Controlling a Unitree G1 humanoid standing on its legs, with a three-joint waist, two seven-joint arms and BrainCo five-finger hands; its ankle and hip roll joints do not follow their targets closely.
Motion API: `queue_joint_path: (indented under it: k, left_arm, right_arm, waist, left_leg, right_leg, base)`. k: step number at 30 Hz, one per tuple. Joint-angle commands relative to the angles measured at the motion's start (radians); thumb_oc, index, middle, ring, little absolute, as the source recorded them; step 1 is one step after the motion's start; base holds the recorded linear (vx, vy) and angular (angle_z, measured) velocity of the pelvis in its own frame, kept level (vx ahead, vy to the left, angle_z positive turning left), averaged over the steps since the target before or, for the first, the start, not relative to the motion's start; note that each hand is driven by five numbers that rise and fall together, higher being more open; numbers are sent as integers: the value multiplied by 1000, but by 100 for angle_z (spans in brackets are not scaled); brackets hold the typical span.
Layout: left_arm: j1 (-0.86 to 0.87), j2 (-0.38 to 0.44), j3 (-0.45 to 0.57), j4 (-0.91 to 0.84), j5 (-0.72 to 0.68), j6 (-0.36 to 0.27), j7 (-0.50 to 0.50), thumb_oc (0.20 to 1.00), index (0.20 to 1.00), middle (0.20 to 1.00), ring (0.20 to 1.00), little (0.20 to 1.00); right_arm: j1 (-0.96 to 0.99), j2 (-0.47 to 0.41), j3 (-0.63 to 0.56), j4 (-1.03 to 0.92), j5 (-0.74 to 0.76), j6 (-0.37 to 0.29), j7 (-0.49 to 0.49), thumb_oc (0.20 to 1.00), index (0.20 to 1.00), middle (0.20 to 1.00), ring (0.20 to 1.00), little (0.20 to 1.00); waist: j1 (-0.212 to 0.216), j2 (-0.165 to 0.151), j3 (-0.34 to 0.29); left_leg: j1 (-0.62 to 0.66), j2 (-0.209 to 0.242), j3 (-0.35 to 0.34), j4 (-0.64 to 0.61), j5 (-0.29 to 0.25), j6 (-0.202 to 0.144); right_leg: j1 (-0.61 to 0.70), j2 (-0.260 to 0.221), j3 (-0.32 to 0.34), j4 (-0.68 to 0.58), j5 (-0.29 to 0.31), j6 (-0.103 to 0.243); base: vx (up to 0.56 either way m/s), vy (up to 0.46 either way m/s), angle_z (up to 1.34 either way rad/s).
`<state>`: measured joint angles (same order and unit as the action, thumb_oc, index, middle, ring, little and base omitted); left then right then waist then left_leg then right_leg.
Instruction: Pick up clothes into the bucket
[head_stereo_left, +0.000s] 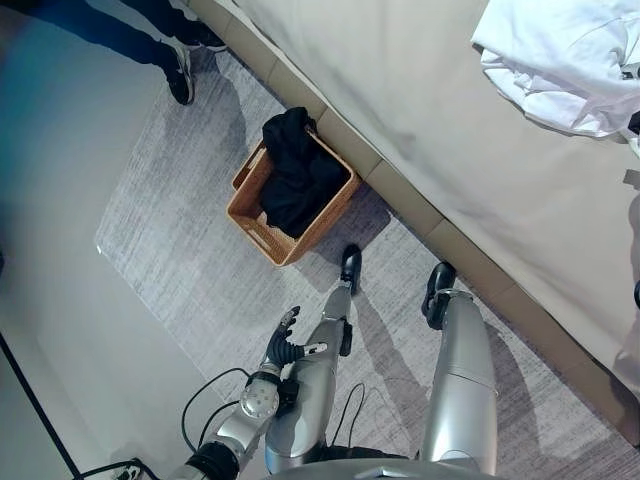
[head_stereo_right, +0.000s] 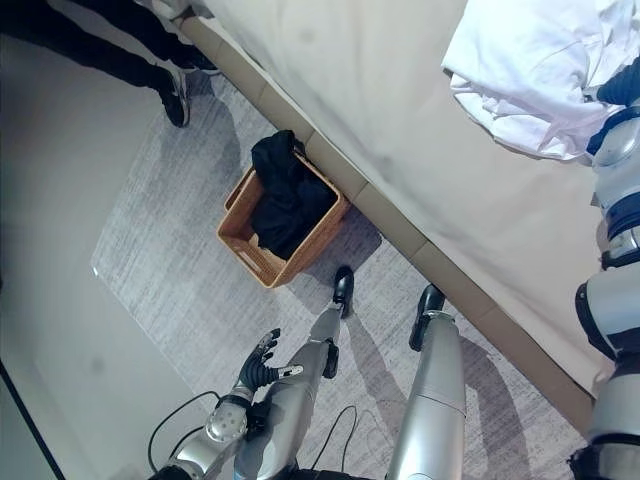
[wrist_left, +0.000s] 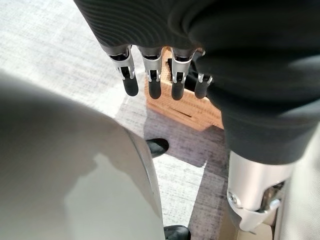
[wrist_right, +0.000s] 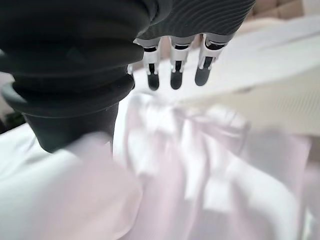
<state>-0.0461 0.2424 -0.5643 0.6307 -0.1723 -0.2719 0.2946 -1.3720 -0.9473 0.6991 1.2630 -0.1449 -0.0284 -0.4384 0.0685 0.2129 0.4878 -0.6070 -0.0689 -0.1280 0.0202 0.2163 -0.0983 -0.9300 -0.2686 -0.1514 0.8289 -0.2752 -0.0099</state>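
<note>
Woven and tan, the basket (head_stereo_left: 262, 230) sits on the grey rug (head_stereo_left: 180, 250) just beside the edge of the bed (head_stereo_left: 420, 120), and a black garment (head_stereo_left: 295, 175) lies heaped inside it, spilling over the rim nearest the bed. We see white clothes (head_stereo_left: 560, 60) bunched on the bed, well apart from the basket. Our right hand (wrist_right: 172, 70) hangs above that white pile with its fingers relaxed and nothing in them. Our left hand (head_stereo_left: 285, 340) hangs beside our left leg, short of the basket, fingers loosely spread and holding nothing. A person's legs in dark trousers (head_stereo_left: 110, 30) stand at the far corner of the rug.
</note>
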Motion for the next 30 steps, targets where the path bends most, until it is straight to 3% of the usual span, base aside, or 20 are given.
queue_joint_path:
  k: [1,2,3,4,5,14,15,16,21,22,23,25,26,30]
  left_arm:
    - [-36,17,-29,18,-17,-11,-12,1000,1000,1000,1000,1000]
    - [-37,17,-27,19,-16,-13,-12,1000,1000,1000,1000,1000]
    - [-39,16,-27,18,-15,-13,-13,1000,1000,1000,1000,1000]
    - [-39,15,-27,18,-15,-13,-13,1000,1000,1000,1000,1000]
    - [-40,11,-26,22,-18,-14,-11,1000,1000,1000,1000,1000]
    - [-52,5,-3,54,-14,-17,-4,1000,1000,1000,1000,1000]
    - [-57,6,12,81,-6,-17,-1,1000,1000,1000,1000,1000]
    - [-61,7,13,80,-5,-17,-1,1000,1000,1000,1000,1000]
    - [-52,50,69,115,17,-16,7,1000,1000,1000,1000,1000]
    - [-51,50,69,115,17,-16,7,1000,1000,1000,1000,1000]
    - [-43,71,94,115,19,-17,8,1000,1000,1000,1000,1000]
    - [-36,80,100,111,20,-18,7,1000,1000,1000,1000,1000]
    - [-23,94,125,109,23,-19,6,1000,1000,1000,1000,1000]
    - [-13,112,148,117,36,-18,2,1000,1000,1000,1000,1000]
  right_arm:
    - [-78,-53,119,-44,-14,-62,45,1000,1000,1000,1000,1000]
    - [-83,-46,135,-58,-21,-66,56,831,831,831,831,831]
    - [-79,-40,150,-68,-34,-70,67,464,464,464,464,464]
    - [-79,-40,151,-68,-34,-70,67,244,244,244,244,244]
    - [-78,-27,157,-80,-36,-71,68,200,200,200,200,200]
    - [-62,-24,123,-177,-12,-82,37,200,200,200,200,200]
    - [-59,-32,111,-209,-10,-85,24,200,200,200,200,200]
    - [-63,-33,109,-210,-10,-85,23,200,200,200,200,200]
    - [-59,-66,55,-347,24,-101,-15,200,200,200,200,200]
    - [-58,-65,54,-348,24,-101,-15,200,200,200,200,200]
    - [-55,-72,42,-380,44,-107,-12,200,200,200,200,200]
    - [-54,-72,38,-388,48,-111,-14,200,200,200,200,200]
    - [-40,-74,15,-433,70,-121,-12,200,200,200,200,200]
    - [8,-79,-52,-464,110,-131,-23,200,200,200,200,200]
  waist:
    - [9,-3,32]
    - [8,-5,32]
    - [10,-8,32]
    - [10,-8,32]
    - [10,-10,32]
    - [-4,-23,32]
    - [-10,-34,32]
    - [-5,-27,32]
    - [-29,-92,32]
    - [-29,-91,32]
    - [-33,-116,13]
    - [-32,-124,4]
    - [-37,-149,-24]
    - [-41,-174,-72]
  left_leg:
    - [27,4,-9,28,-75,2]
    - [29,3,-8,29,-76,2]
    - [29,1,-11,30,-77,4]
    - [29,0,-10,30,-77,4]
    - [33,-5,-11,33,-80,6]
    - [98,-1,-9,25,-76,-1]
    - [131,6,-6,23,-80,-3]
    - [107,11,-8,27,-58,-1]
    - [245,22,9,56,-106,4]
    - [246,23,9,56,-106,4]
    - [281,24,17,75,-130,8]
    - [297,27,22,81,-140,11]
    - [324,31,33,89,-160,15]
    - [367,33,45,86,-178,21]
  right_leg:
    - [72,-1,42,-92,29,89]
    - [70,0,45,-88,30,89]
    - [67,-1,47,-83,30,90]
    - [67,-1,47,-83,30,90]
    - [69,-5,51,-82,33,93]
    - [153,-3,36,-134,55,97]
    - [203,7,27,-168,69,99]
    - [186,12,17,-180,106,92]
    - [392,39,5,-312,163,106]
    - [395,40,4,-315,164,106]
    - [452,51,6,-359,184,113]
    - [477,56,6,-380,194,115]
    - [526,68,12,-424,210,123]
    - [600,79,13,-498,239,136]
  base:
    - [-26,-2,4]
    - [0,0,0]
    - [0,0,0]
    - [0,0,0]
    - [0,0,0]
    - [-12,25,1]
    - [-98,72,-1]
    - [-91,122,-6]
    - [4,77,-11]
    - [64,74,-16]
    - [70,86,-16]
    - [76,83,-18]
    - [61,52,-23]
    - [92,50,-26]
